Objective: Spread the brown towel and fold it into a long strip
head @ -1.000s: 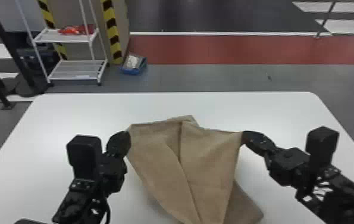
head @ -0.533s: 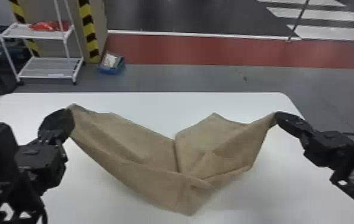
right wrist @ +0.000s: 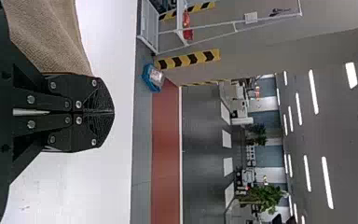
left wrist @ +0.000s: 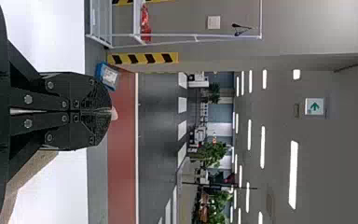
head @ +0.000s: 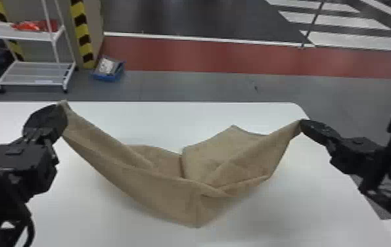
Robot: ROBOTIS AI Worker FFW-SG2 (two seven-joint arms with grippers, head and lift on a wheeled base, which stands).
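White tabletop [head: 171, 121] across lower frame. I'm pinching brown fabric towel [head: 158, 187], centre: left gripper [head: 62, 109] mid-left, right gripper [head: 302, 123] mid-right.

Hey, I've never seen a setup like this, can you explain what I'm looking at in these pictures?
These come from cameras on a two-armed robot. One, on its head, looks forward and down at a white table. The other two sit on its wrists, and their pictures are turned sideways, so upright things seem to lie down. The left gripper and the right gripper are both closed, each pinching part of a brown towel. It hangs between them in a loose, partly folded sag, low over the table. Whether its lowest part touches the tabletop, I can't tell.
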